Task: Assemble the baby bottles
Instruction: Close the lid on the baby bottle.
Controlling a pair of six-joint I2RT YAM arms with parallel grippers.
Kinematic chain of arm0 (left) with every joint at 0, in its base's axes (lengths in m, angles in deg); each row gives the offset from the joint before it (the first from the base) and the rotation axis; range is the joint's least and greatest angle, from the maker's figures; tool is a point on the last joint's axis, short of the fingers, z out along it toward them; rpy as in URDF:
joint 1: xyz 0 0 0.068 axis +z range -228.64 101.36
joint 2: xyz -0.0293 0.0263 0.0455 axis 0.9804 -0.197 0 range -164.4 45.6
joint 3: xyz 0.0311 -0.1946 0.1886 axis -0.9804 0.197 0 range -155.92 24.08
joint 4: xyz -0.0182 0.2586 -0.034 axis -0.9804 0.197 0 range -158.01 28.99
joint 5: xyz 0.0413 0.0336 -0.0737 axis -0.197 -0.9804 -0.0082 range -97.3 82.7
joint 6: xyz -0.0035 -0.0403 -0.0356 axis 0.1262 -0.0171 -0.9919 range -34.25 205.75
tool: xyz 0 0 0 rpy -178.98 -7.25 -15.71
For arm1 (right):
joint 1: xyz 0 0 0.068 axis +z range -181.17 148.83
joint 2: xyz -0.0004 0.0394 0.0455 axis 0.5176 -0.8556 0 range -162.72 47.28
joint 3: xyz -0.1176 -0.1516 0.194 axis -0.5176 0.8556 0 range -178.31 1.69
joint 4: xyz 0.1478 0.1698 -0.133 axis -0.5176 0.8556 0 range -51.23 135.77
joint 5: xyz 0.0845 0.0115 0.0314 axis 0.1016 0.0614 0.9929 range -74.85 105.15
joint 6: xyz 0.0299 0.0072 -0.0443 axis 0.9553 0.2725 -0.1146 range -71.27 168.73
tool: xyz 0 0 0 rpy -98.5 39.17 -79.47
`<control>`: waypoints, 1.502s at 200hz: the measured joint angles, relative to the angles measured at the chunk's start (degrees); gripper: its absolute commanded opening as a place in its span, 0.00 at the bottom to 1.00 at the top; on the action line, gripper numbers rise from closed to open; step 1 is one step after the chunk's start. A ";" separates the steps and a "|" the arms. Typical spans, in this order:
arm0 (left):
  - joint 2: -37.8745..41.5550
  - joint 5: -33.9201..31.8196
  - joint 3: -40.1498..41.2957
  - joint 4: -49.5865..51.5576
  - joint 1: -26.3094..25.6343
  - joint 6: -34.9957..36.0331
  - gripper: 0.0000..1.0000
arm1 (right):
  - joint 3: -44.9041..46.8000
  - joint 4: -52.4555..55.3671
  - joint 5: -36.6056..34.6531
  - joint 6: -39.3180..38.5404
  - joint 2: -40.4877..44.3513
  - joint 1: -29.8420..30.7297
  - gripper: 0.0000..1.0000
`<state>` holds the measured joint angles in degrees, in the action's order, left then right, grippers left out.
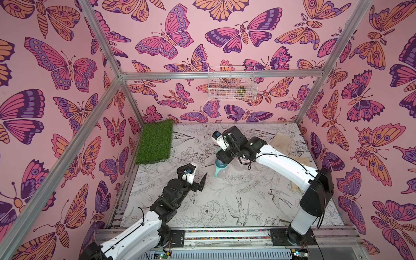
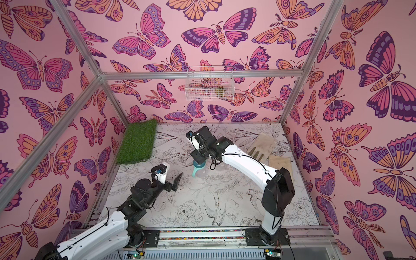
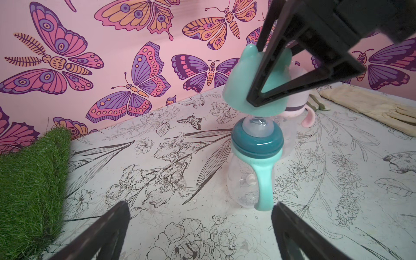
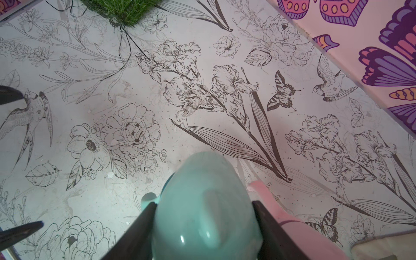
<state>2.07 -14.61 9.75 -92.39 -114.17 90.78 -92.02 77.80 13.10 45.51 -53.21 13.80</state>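
Butterfly-walled cell, white floral-print surface (image 3: 139, 184). The right gripper (image 4: 203, 203) is closed partway on the pale teal eared dome cap (image 3: 238, 90), which is held tilted over the nipple of the clear bottle with teal handle ring and dark teal collar (image 3: 256, 144), upright mid-surface. Contact cannot be confirmed, so cap seating is judged left to do. The pink bottle (image 3: 299, 105) just behind looks capped but is partly hidden. The left gripper (image 3: 200, 204) is spread wide, empty, near the teal bottle.

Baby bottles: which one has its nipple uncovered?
The teal bottle; the right pincer holds its eared cap just above. The pink bottle behind it is capped.
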 measured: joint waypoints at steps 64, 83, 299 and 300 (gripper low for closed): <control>-0.11 0.02 0.00 0.00 0.11 0.09 1.00 | -0.44 2.19 1.81 0.02 -2.08 0.00 0.63; -0.13 0.02 0.00 0.00 0.26 0.09 1.00 | -0.44 2.40 2.12 0.00 -2.08 0.00 0.64; -3.19 0.31 -0.02 0.00 0.26 0.48 1.00 | -0.44 4.55 2.80 -0.26 -3.52 0.00 0.70; -3.23 0.33 -0.02 0.00 0.26 0.48 1.00 | -0.44 4.55 2.80 -0.26 -3.52 0.00 0.70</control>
<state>-1.16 -14.28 9.73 -92.39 -113.91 91.26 -92.46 82.34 15.90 45.24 -56.72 13.80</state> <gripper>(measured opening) 0.998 0.706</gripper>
